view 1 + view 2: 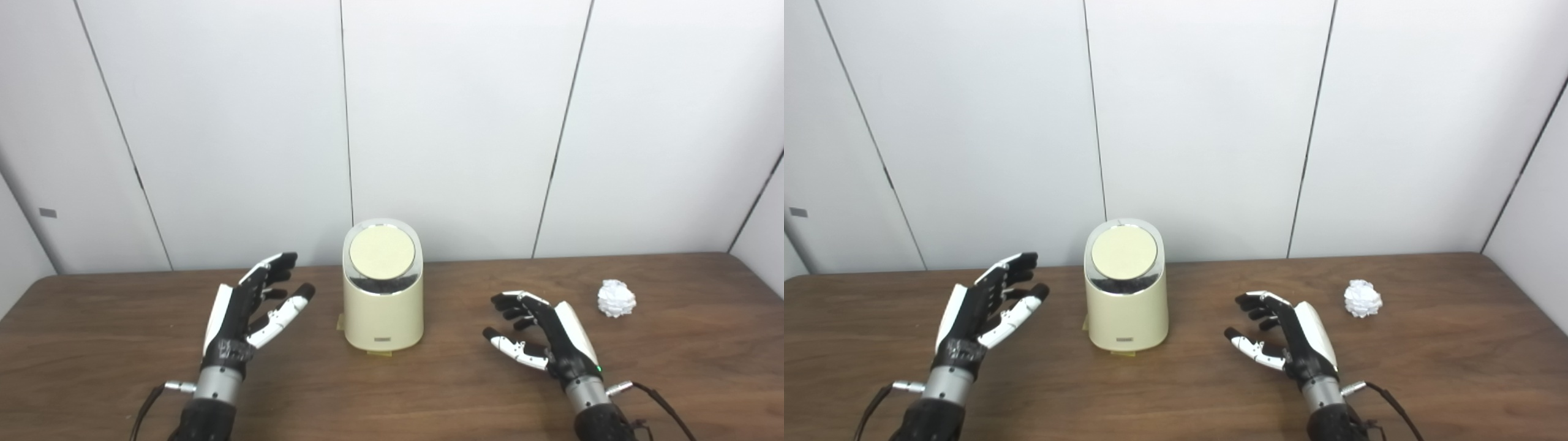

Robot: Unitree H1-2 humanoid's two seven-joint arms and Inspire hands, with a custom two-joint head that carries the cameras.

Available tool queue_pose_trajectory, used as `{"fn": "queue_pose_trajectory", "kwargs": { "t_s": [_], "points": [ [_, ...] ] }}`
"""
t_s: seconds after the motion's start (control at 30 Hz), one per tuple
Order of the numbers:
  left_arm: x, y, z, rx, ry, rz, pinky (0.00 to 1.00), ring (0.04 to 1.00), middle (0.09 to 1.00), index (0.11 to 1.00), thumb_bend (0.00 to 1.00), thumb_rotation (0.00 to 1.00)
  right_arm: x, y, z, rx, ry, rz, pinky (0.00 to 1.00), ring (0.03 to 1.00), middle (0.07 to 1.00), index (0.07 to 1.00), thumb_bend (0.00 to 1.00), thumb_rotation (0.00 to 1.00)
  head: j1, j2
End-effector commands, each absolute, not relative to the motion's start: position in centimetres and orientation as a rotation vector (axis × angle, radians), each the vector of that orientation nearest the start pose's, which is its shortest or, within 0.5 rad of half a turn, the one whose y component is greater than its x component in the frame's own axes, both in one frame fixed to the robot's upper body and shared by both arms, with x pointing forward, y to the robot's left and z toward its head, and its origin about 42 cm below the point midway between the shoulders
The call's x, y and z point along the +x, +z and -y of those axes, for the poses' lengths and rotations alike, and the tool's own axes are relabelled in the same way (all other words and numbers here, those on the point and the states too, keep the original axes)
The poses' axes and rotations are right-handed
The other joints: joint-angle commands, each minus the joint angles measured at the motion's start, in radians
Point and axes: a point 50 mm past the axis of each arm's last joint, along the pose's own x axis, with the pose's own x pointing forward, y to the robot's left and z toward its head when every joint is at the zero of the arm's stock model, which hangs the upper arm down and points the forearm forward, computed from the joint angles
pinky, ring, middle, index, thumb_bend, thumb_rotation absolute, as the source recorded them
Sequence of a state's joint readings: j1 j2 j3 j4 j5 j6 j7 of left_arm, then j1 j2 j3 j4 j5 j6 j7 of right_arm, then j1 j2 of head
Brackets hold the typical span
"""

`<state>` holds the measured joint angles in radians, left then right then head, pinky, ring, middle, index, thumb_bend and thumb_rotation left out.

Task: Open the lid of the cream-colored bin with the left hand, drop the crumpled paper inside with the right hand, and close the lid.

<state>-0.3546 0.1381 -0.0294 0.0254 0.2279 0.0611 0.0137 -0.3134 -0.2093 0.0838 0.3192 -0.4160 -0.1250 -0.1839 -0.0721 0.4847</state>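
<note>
Crumpled paper (pixel 616 298) just right of the spread, empty right hand (pixel 547 335); left hand (pixel 248 309) likewise spread.

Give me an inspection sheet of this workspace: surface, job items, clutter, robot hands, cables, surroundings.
Surface: brown wooden table, no spills seen.
Job items: cream bin upright at centre, round lid shut; crumpled paper lying on the table to the right, apart from the bin.
Clutter: nothing seen.
Robot hands: left robot hand open, left of the bin, not touching it; right robot hand open, between bin and paper, holding nothing.
Cables: a black cable at the right wrist, another at the left wrist.
Surroundings: plain white wall panels behind the table.
</note>
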Motion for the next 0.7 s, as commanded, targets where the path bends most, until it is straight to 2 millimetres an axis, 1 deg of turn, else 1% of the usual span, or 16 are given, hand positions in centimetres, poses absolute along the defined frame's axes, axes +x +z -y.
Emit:
{"fn": "queue_pose_trajectory", "kwargs": {
  "t_s": [0.0,0.03,0.07,0.1,0.2,0.27,0.37,0.47,0.5,0.53,0.6,0.67],
  "points": [
    [40.1,24.2,-20.7,0.399,-0.035,0.370,0.78,0.864,0.884,0.891,0.84,0.60,39.1,14.1,25.2,-0.632,-0.044,0.233,0.59,0.677,0.698,0.678,0.31,0.35,-0.001,0.001],
    [40.7,24.8,-20.2,0.404,-0.031,0.365,0.78,0.868,0.888,0.896,0.85,0.60,39.1,14.1,25.2,-0.633,-0.045,0.232,0.59,0.679,0.699,0.679,0.31,0.36,-0.001,0.000],
    [41.2,25.3,-19.8,0.410,-0.029,0.362,0.80,0.883,0.902,0.908,0.90,0.61,39.1,14.1,25.2,-0.633,-0.045,0.231,0.60,0.684,0.700,0.678,0.31,0.37,-0.002,0.001],
    [41.5,25.6,-19.5,0.413,-0.027,0.359,0.81,0.896,0.913,0.917,0.93,0.61,39.1,14.1,25.2,-0.632,-0.045,0.231,0.60,0.686,0.700,0.678,0.31,0.37,-0.002,0.001],
    [42.7,26.7,-18.5,0.471,-0.033,0.351,0.84,0.928,0.943,0.955,0.96,0.61,39.1,14.0,25.1,-0.625,-0.045,0.241,0.59,0.684,0.700,0.677,0.31,0.36,-0.003,0.002],
    [43.3,27.4,-17.7,0.504,-0.034,0.338,0.86,0.948,0.964,0.982,0.97,0.59,39.1,14.0,25.1,-0.623,-0.045,0.243,0.59,0.680,0.696,0.673,0.31,0.37,-0.004,0.003],
    [44.2,28.3,-16.2,0.558,-0.028,0.307,0.83,0.951,0.989,0.998,0.99,0.52,39.0,14.2,24.9,-0.628,-0.045,0.235,0.59,0.683,0.700,0.672,0.31,0.35,-0.005,0.004],
    [44.9,28.8,-14.9,0.639,-0.027,0.272,0.78,0.978,0.999,1.000,1.00,0.55,38.9,14.2,24.9,-0.626,-0.045,0.233,0.60,0.686,0.703,0.677,0.31,0.33,-0.006,0.005],
    [45.2,29.0,-14.5,0.662,-0.026,0.279,0.80,0.985,1.000,1.000,1.00,0.54,38.9,14.2,24.9,-0.628,-0.044,0.238,0.60,0.684,0.700,0.677,0.31,0.34,-0.006,0.005],
    [45.3,29.0,-14.3,0.676,-0.025,0.285,0.92,0.994,1.000,1.000,1.00,0.51,39.0,14.2,25.0,-0.630,-0.043,0.243,0.58,0.675,0.694,0.674,0.31,0.33,-0.006,0.005],
    [45.8,29.1,-13.5,0.740,-0.020,0.301,0.98,0.999,1.000,1.000,1.00,0.50,38.9,14.1,25.0,-0.628,-0.045,0.244,0.59,0.674,0.693,0.670,0.31,0.35,-0.008,0.006],
    [46.4,29.0,-12.8,0.807,-0.013,0.315,1.00,1.000,1.000,1.000,1.00,0.50,38.9,14.1,24.9,-0.628,-0.045,0.240,0.59,0.678,0.696,0.674,0.31,0.35,-0.009,0.006]
  ]
}}
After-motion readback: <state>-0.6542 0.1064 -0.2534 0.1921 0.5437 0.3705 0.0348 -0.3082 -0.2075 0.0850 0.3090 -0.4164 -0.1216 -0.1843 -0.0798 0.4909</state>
